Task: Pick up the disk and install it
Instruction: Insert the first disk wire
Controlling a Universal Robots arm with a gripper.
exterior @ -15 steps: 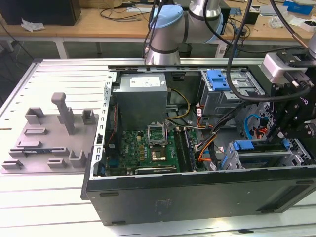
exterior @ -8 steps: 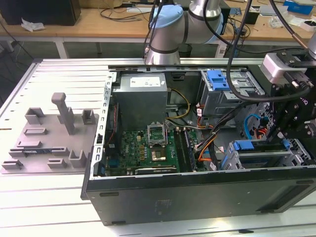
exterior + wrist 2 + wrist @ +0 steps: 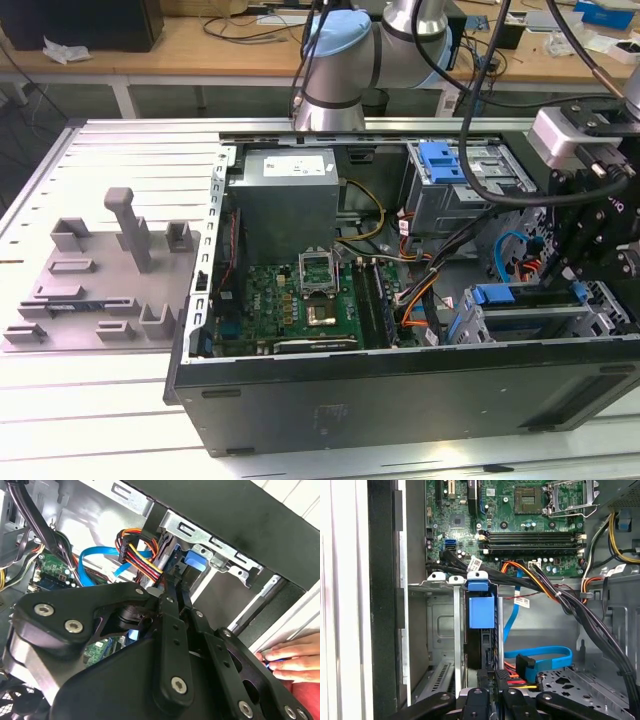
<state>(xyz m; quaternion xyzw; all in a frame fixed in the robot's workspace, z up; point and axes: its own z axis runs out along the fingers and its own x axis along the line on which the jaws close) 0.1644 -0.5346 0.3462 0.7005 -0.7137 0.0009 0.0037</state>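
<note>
Disk (image 3: 481,625) stands on edge in the drive cage (image 3: 440,630), its blue carrier tab toward the motherboard (image 3: 520,515), long axis running into the cage. Gripper (image 3: 487,680) sits at the disk's near edge, directly in line with that axis, fingers narrowed around it. Judged clenched on the disk, part-seated in its slot.
</note>
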